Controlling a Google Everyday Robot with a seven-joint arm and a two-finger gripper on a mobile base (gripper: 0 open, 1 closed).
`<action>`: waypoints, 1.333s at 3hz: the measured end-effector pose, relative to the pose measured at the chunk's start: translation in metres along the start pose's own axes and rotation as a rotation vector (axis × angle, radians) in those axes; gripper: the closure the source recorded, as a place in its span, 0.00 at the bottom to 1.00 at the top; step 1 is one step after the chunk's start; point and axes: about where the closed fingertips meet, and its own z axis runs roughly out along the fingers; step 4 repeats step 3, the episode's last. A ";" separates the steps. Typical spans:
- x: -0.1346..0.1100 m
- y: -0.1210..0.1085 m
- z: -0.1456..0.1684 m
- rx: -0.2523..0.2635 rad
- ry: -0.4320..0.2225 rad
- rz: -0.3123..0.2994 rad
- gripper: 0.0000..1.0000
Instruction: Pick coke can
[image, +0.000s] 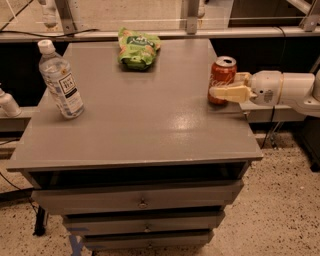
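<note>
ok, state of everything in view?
can: upright, at the table's right edge
bottle: upright, capped
bag: lying flat, far side
drawers: shut
gripper: at the can, in from the right

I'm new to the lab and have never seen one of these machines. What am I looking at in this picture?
There is a single camera view, looking down at a grey table with drawers below. Where the camera is mounted is not known. The white arm coming in from the right is the right arm of a robot with more than one arm. At its tip is the gripper, its clamp-like hand, right at the coke can, which stands upright near the table's right edge. I cannot tell whether the can is clamped yet. Also on the table are a clear water bottle at the left and a green snack bag at the back.
</note>
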 end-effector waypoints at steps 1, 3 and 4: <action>-0.027 0.003 -0.002 0.013 -0.046 0.008 0.87; -0.072 0.020 0.000 -0.018 -0.112 0.049 1.00; -0.072 0.020 0.000 -0.018 -0.112 0.049 1.00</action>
